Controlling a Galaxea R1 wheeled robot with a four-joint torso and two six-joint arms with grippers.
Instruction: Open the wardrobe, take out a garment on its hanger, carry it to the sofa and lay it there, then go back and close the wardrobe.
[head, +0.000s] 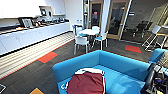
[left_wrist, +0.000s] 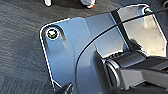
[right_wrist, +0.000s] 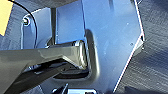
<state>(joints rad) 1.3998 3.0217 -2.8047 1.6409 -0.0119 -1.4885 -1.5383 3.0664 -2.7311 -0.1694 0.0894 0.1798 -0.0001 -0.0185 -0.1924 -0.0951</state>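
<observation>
White chairs (head: 81, 41) ring a round table (head: 88, 31), seemingly beside a counter (head: 30, 35).

garment (head: 86, 83) maroon, white trim | sofa (head: 117, 63) turquoise | carpet (head: 47, 57) grey, orange patches

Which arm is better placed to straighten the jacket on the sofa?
Right, tentatively. The right arm hangs over the robot's own base, with bare cushion to the right of the garment. Both wrist views look down on carpet, so either arm would need a reach.
</observation>
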